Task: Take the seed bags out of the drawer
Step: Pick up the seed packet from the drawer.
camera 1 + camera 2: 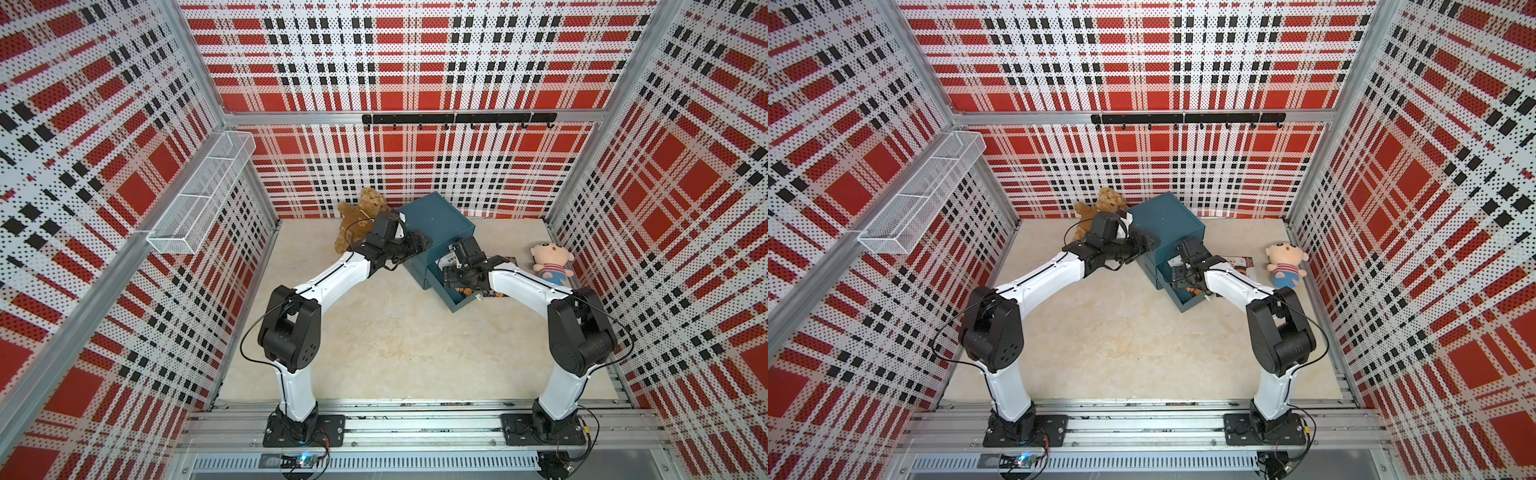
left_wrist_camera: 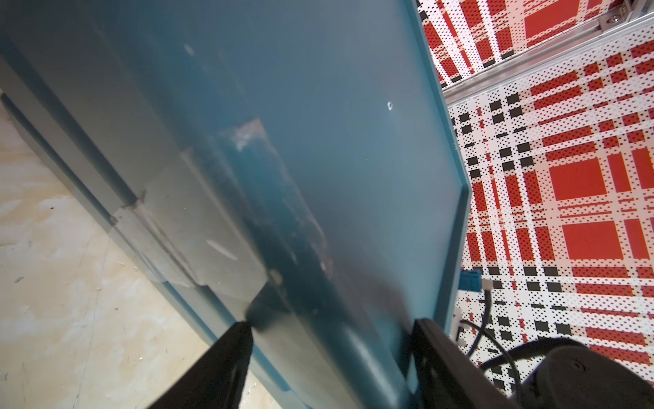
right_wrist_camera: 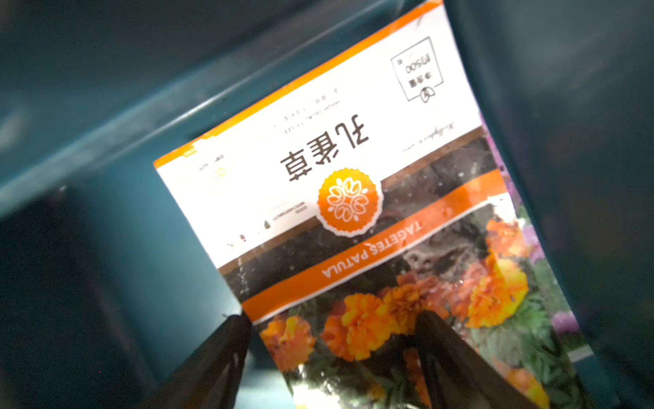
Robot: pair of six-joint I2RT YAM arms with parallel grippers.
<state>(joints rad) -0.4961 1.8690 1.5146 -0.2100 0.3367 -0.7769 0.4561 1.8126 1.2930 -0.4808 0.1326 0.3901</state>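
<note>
Where the table (image 1: 395,340) meets the back wall stands the blue cabinet (image 1: 432,220), turned askew, and I place everything from it. A drawer (image 1: 440,293) juts out of the cabinet's front, toward the arms' bases.

My left claw (image 1: 419,243) sits at the cabinet's left front corner. On the wrist feed its fingers (image 2: 226,361) stand part-way apart and press against the cabinet from two sides, so I read it as gripping the cabinet.

My right claw (image 3: 332,317) is down inside the drawer, spread wide and holding nothing.

A teddy (image 1: 361,220) leans just left of the cabinet. A doll (image 1: 550,262) lies well to its right.

An orange bag (image 3: 354,212) lies flat in the drawer. One right-claw finger is over its flower print, the other at its edge; whether either touches it, I cannot tell. A purple bag (image 3: 564,323) shows from under it. Another bag (image 1: 1237,262) lies on the table just right of the cabinet.
</note>
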